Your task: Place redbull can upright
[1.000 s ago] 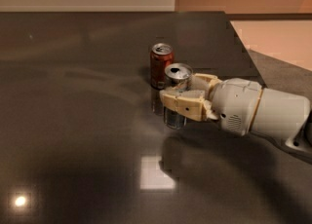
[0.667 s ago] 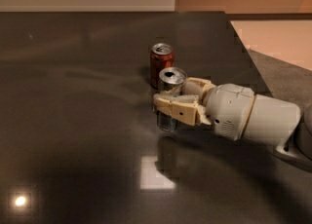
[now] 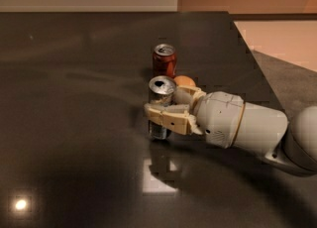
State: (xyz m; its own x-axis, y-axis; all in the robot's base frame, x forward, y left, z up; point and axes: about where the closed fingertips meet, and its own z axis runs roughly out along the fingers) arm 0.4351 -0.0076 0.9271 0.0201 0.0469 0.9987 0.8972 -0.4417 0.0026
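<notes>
The redbull can [image 3: 160, 93], slim and silver with a shiny top, stands upright on the dark table [image 3: 74, 98] near the middle of the view. My gripper [image 3: 166, 108] reaches in from the right and is shut on the can, one cream finger [image 3: 168, 118] across its near side and the other behind it. The can's bottom rests on or just above the table top; I cannot tell which.
A wider red-brown soda can [image 3: 164, 59] stands upright just behind the redbull can. A small orange object [image 3: 184, 81] shows behind my gripper. The table's right edge runs diagonally at the far right, with tan floor beyond it.
My gripper has moved a little left and toward the camera with the can in it. The can has stayed upright. The red-brown can has not moved.
</notes>
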